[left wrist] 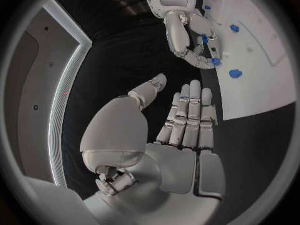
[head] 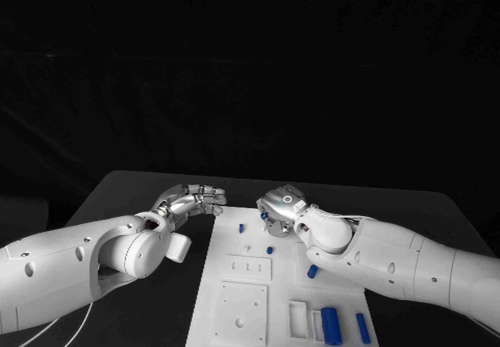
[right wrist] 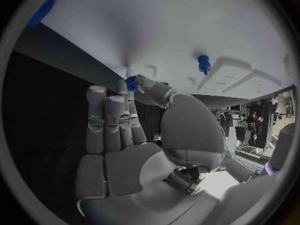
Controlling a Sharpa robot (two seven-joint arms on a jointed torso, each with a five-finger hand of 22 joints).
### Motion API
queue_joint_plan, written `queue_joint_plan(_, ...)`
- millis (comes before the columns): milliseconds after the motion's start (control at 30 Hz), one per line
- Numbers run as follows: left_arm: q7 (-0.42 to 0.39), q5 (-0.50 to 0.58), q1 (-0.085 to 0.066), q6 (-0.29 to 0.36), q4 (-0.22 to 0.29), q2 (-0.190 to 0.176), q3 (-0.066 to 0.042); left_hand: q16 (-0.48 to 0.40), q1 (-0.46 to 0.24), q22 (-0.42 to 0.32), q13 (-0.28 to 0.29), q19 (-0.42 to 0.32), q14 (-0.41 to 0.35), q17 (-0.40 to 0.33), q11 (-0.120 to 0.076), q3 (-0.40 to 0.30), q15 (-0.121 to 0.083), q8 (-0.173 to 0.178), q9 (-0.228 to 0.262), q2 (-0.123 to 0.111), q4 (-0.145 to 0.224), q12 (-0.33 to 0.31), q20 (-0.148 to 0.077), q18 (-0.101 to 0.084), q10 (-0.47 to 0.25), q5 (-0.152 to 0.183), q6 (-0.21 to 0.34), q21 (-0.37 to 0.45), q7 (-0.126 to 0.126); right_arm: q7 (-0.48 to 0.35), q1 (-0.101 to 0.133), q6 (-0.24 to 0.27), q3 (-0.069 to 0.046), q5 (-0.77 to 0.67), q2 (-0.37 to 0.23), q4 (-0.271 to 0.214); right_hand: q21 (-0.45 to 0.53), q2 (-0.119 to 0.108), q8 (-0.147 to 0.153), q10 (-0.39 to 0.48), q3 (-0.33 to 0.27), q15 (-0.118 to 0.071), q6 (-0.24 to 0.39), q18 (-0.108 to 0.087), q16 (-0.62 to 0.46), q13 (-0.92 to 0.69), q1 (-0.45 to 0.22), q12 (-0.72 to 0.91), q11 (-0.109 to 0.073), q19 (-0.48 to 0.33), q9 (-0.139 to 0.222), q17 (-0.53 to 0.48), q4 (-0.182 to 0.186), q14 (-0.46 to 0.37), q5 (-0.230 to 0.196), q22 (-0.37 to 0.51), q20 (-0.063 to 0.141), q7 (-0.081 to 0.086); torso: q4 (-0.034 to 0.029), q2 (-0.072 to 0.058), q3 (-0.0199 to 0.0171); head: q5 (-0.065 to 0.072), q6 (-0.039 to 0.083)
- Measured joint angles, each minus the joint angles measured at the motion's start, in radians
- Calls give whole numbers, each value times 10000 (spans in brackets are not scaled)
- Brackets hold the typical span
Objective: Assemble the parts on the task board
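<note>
- Task board (head: 242,303): white plate lying flat mid-table, long axis running away from the robot. Raised blocks and slots sit toward its near end.
- Right hand (head: 281,211): over the far end of the board, fingers bent down. In the right wrist view a small blue part (right wrist: 130,82) sits between the thumb and a fingertip; I judge it pinched, the other fingers (right wrist: 106,120) lying straight and together. The left wrist view shows the same hand (left wrist: 190,37) at the board edge with blue at its fingertips.
- Left hand (head: 193,200): just off the board's left edge above the black table (head: 125,189), near the right hand but apart from it. In its wrist view the fingers (left wrist: 190,115) are extended, thumb apart, nothing held.
- Loose parts at the near end: a thick blue cylinder (head: 330,324) and a thinner bar (head: 363,327), both lying flat with long axes along the board's length. Not yet placed, by my reading.
- Short blue piece (head: 313,271) mid-board, lying slightly tilted off the board's axis.
- Two small pegs (head: 242,228) and (head: 270,250) look upright, so probably seated.
- Progress: early to middle; two pegs in, one part in hand, three left to place.
</note>
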State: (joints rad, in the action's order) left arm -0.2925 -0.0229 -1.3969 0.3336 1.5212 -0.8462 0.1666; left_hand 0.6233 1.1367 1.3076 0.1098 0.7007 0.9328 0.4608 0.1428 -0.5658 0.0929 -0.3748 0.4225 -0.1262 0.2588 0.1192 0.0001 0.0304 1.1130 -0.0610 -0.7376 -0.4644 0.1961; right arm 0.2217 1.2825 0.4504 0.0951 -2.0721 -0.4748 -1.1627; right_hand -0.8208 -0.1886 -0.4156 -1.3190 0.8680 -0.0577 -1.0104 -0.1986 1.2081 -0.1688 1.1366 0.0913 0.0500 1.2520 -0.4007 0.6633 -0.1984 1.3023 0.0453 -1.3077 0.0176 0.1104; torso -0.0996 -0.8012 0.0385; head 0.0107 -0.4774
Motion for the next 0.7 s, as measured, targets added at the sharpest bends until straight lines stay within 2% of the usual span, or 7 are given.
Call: queue_joint_plan(700, 2, -8, -3, 4, -38, -31, 0, 0, 0, -2, 1, 0, 0, 0, 0, 0, 0, 0, -8, 0, 0, 0, 0, -1, 0, 0, 0, 0, 0, 129, -19, -6, 12, -9, -225, -97, -39, -53, -23, 1, 72, -12, -20, -5, 35, 5, 49, -6, -2, 26, 0, -9, 72, -12, 5, 2, 24, -36, -6, -27, 4, 24, 50)
